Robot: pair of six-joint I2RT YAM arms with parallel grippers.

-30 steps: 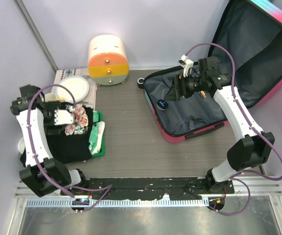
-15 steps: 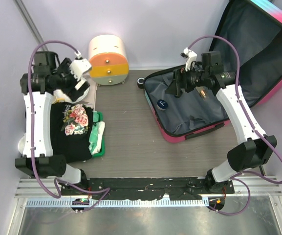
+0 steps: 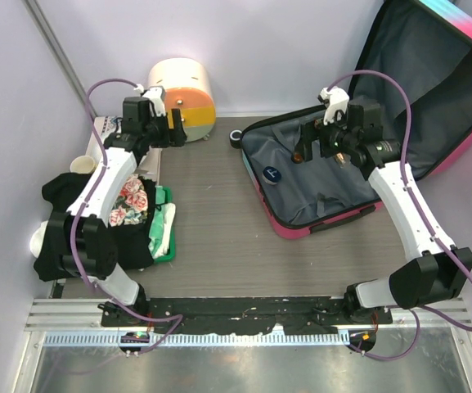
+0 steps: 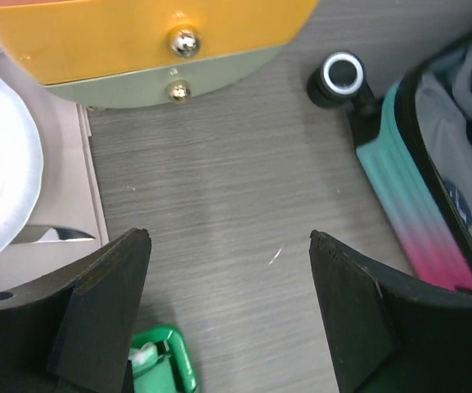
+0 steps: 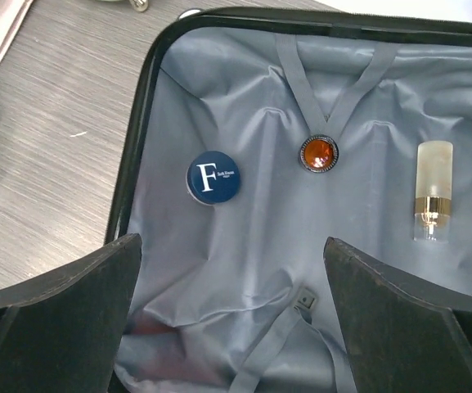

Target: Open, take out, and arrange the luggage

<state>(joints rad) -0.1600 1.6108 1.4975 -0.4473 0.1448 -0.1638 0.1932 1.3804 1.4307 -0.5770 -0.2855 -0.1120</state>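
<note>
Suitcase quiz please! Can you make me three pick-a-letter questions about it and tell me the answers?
1. Where is the blue tin?
A on the suitcase lining
B under the suitcase
C on its wheels

2. How many small things lie on the lining in the right wrist view?
A one
B three
C six

3. The suitcase is:
A zipped shut
B open, lid up
C upside down

Answers:
1 A, the tin rests on the grey lining.
2 B, there are the tin, an orange disc and a bottle.
3 B, the lid stands raised and the lining shows.
</note>
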